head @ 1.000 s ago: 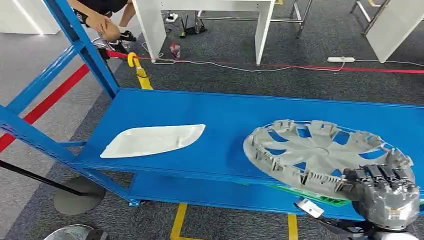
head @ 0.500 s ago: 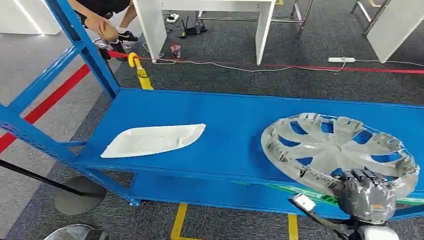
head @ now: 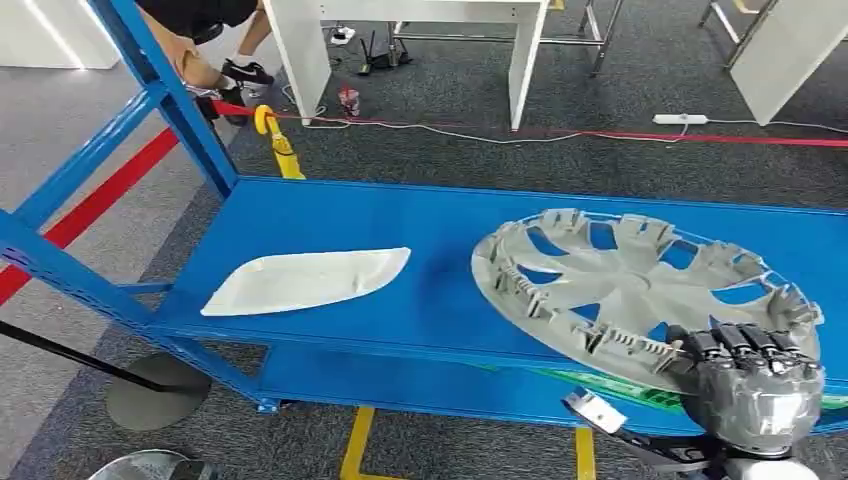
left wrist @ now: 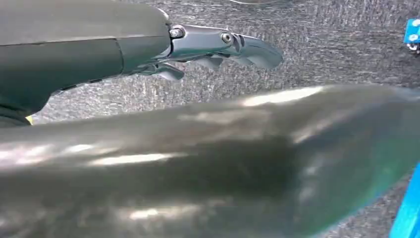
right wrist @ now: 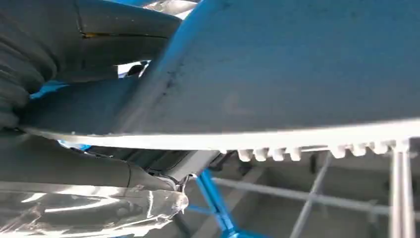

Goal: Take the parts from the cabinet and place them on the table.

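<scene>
Nearest to me in the head view, my right hand (head: 757,385) grips the near rim of the grey wheel cover (head: 640,290), its fingers (head: 745,340) curled over the edge. The cover is tilted, near edge at the hand, lying over the right part of the blue shelf (head: 400,230) of the cabinet. The right wrist view adds the cover's (right wrist: 297,74) underside, with a row of small clips along its rim and the thick grey thumb under it. The left wrist view shows my left hand (left wrist: 218,47) above grey carpet, its fingers (left wrist: 257,49) stretched out and holding nothing. Further left on the shelf lies a white curved part (head: 305,280), well apart from the cover. Beyond the cabinet stand white table legs (head: 300,55), a red floor line (head: 600,132) and a person's legs (head: 200,60).
</scene>
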You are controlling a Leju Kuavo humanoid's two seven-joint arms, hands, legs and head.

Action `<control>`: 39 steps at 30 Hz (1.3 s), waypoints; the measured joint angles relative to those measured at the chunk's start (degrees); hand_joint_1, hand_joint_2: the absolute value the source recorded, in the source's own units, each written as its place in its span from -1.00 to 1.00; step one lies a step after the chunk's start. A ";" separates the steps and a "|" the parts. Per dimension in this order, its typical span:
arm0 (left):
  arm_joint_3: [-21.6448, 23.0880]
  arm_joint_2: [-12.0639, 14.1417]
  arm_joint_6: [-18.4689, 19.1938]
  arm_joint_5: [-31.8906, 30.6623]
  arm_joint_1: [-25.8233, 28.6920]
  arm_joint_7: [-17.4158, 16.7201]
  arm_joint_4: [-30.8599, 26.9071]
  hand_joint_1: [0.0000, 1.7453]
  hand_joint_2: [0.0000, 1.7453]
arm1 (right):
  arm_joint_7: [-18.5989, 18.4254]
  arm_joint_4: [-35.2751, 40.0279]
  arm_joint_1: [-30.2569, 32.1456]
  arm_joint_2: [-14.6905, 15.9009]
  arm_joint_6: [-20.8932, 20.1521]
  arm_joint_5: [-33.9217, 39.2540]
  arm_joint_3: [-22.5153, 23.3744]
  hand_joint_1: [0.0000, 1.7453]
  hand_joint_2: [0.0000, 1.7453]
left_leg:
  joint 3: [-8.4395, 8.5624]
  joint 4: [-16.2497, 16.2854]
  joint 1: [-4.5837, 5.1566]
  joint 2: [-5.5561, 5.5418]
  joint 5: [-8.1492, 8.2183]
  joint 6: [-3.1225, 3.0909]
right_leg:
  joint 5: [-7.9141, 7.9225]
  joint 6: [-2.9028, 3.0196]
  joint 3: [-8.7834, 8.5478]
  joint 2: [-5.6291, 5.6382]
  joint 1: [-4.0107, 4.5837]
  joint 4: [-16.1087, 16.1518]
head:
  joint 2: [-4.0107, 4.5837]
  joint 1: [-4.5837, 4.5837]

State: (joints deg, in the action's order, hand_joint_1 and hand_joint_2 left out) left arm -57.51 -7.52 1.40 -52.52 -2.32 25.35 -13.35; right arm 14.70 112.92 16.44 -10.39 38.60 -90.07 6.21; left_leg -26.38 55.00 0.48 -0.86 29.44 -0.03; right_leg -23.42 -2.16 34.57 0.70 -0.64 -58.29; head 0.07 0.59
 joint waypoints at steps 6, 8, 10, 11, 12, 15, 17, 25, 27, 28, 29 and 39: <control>-0.59 -0.22 -0.04 -0.02 0.02 0.22 0.00 -1.00 -1.00 | -1.67 2.88 -0.45 -1.32 0.00 -0.04 -0.31 1.00 1.00 | -0.02 0.00 0.00 -0.01 0.01 -0.01 | -0.01 -0.01 0.00 -0.05 0.00 0.01 | 0.00 0.00; -0.79 -0.24 -0.20 -0.02 0.02 0.44 0.00 -1.00 1.00 | -2.61 3.77 -0.48 -1.47 0.00 -0.04 -0.72 1.00 1.00 | -0.02 0.00 0.00 0.00 0.01 -0.01 | -0.01 -0.01 0.01 -0.04 0.00 0.01 | 0.00 -0.02; -0.87 -0.24 -0.20 -0.02 0.02 0.53 0.00 -1.00 1.00 | -2.85 4.30 -0.59 -1.52 0.00 -0.04 -1.00 1.00 1.00 | -0.02 0.00 -0.01 0.00 0.01 -0.01 | -0.01 -0.01 0.01 -0.03 0.00 0.01 | 0.00 -0.02; -0.90 -0.24 -0.24 -0.02 0.01 0.57 0.00 -1.00 1.00 | -2.98 4.54 -0.68 -1.54 0.00 -0.04 -1.16 1.00 1.00 | -0.01 0.00 -0.01 0.00 0.01 -0.01 | -0.01 -0.01 0.01 -0.04 0.01 0.01 | 0.00 0.00; -0.90 -0.24 -0.46 -0.02 0.02 0.61 0.00 -1.00 1.00 | -3.44 4.85 -0.74 -1.54 0.00 -0.07 -1.42 1.00 1.00 | -0.02 0.00 -0.01 0.00 0.01 -0.01 | -0.01 -0.01 0.01 -0.05 0.00 0.01 | 0.00 -0.02; -1.05 -0.31 -0.85 -0.02 0.04 0.77 0.00 -1.00 1.00 | -4.60 6.32 -0.87 -1.56 0.00 -0.09 -2.16 1.00 1.00 | -0.02 0.00 -0.01 -0.01 0.01 -0.01 | -0.01 -0.01 0.01 -0.06 0.00 0.01 | 0.00 -0.02; -1.38 -0.31 -0.87 0.43 0.04 1.01 0.00 -1.00 1.00 | -4.75 7.45 -1.22 -1.56 0.00 -0.09 -2.77 1.00 1.00 | -0.01 0.00 -0.01 0.00 0.01 -0.01 | -0.01 0.00 0.01 -0.02 0.00 0.01 | 0.00 0.00; -3.45 -0.31 0.11 1.64 -0.01 1.77 0.00 -1.00 1.00 | -3.75 11.93 -2.47 -1.71 -0.02 -0.11 -5.86 1.00 1.00 | -0.01 0.00 -0.01 0.00 0.01 -0.01 | -0.01 0.00 0.01 -0.04 0.01 0.01 | 0.00 -0.02; -3.54 -0.31 -0.04 1.24 -0.01 1.71 0.00 -1.00 1.00 | -3.35 12.32 -2.48 -1.69 -0.02 -0.11 -6.43 1.00 1.00 | -0.01 0.00 -0.01 0.00 0.01 -0.01 | -0.01 0.00 0.01 -0.04 0.01 0.01 | 0.00 0.00; -3.63 -0.31 -0.15 1.13 -0.02 1.71 0.00 -1.00 1.00 | -3.35 12.43 -2.47 -1.69 -0.02 -0.11 -6.75 1.00 1.00 | -0.02 0.00 -0.01 0.00 0.01 -0.01 | -0.01 0.00 0.01 -0.04 0.01 0.01 | 0.00 -0.02; -3.69 -0.31 -0.20 1.13 -0.01 1.71 0.00 -1.00 1.00 | -3.35 12.46 -2.48 -1.69 -0.02 -0.11 -6.99 1.00 1.00 | -0.02 0.00 -0.01 0.00 0.01 -0.01 | -0.01 0.00 0.01 -0.04 0.01 0.01 | 0.00 0.00; -3.91 -0.31 -2.47 2.40 0.04 3.82 -0.13 -1.00 1.00 | 21.51 9.25 -1.45 -6.15 -0.04 26.21 -3.14 1.00 1.00 | -0.16 0.38 0.29 0.00 0.04 -0.83 | 0.43 -0.61 -0.03 0.00 -0.36 0.49 | 0.00 -0.07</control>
State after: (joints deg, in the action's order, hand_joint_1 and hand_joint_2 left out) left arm -61.42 -7.82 -1.07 -50.12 -2.28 29.18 -13.49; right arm 36.21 122.16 14.99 -16.54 38.56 -63.86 3.07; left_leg -26.54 55.38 0.78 -0.86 29.48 -0.86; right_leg -22.99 -2.77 34.54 0.71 -1.00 -57.80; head 0.07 0.52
